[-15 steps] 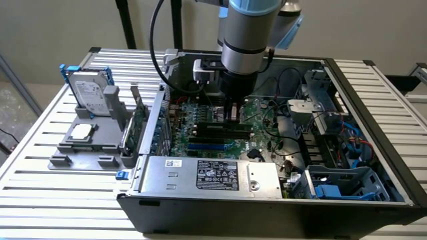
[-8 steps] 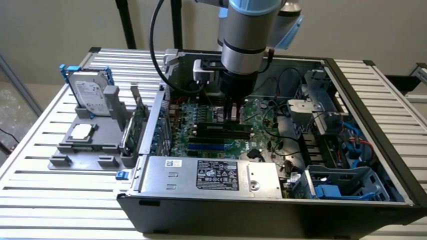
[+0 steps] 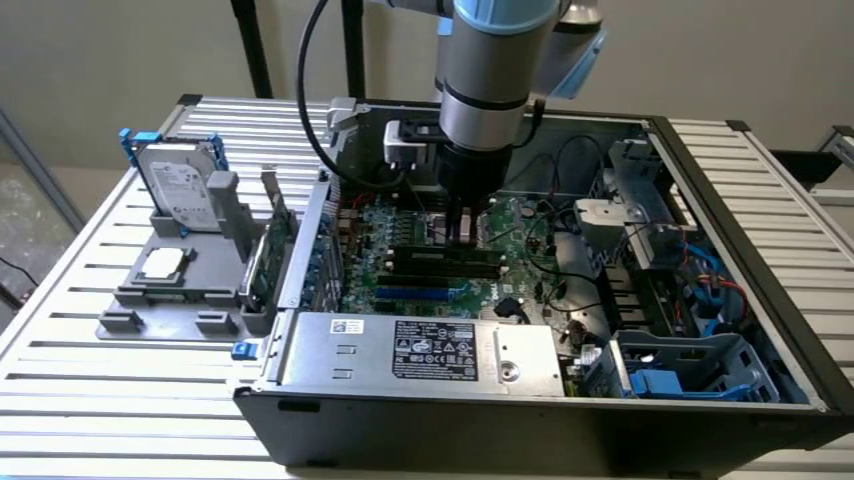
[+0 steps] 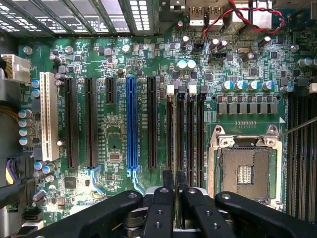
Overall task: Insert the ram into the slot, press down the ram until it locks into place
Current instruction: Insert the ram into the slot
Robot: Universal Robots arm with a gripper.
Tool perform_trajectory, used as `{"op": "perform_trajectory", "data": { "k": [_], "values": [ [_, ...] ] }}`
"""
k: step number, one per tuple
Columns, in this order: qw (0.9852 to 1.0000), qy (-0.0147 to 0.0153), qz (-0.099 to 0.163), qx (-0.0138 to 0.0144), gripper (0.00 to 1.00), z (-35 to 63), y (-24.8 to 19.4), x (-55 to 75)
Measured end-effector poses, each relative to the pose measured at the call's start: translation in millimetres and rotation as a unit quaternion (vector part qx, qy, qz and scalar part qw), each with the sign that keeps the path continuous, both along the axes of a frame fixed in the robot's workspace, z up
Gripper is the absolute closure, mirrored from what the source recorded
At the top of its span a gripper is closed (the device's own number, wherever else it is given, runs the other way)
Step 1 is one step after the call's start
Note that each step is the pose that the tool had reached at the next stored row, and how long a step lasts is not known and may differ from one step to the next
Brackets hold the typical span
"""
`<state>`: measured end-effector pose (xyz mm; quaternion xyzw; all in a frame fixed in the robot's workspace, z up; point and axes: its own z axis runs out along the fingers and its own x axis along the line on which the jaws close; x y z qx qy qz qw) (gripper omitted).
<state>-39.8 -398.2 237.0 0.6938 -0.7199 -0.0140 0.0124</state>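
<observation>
A robotics lab or test workshop is indicated: an opened computer case (image 3: 534, 420), its motherboard (image 4: 114, 49) exposed, is set on a slatted metal worktop (image 3: 80, 330) under an industrial arm (image 3: 494, 70).

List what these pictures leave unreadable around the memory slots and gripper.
1. Wrist view: the slot's near end, covered by the gripper.
2. Exterior view: the contact spot on the motherboard, blocked by the arm.
3. Both views: whether the ram is seated; too thin to tell.
4. Exterior view: the label text on the power supply, too small.
</observation>
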Motion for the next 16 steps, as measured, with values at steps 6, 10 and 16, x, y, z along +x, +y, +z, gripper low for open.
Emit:
{"op": "perform_trajectory", "data": {
  "k": [6, 10, 16],
  "values": [
    [1.0, 0.0, 0.0, -0.0005, 0.87, -1.1, 0.6, 0.3],
    [1.0, 0.0, 0.0, -0.0033, 0.87, -2.1, 0.6, 0.8],
    [1.0, 0.0, 0.001, -0.0064, 0.87, -3.7, 0.6, 0.8]
  ]
}}
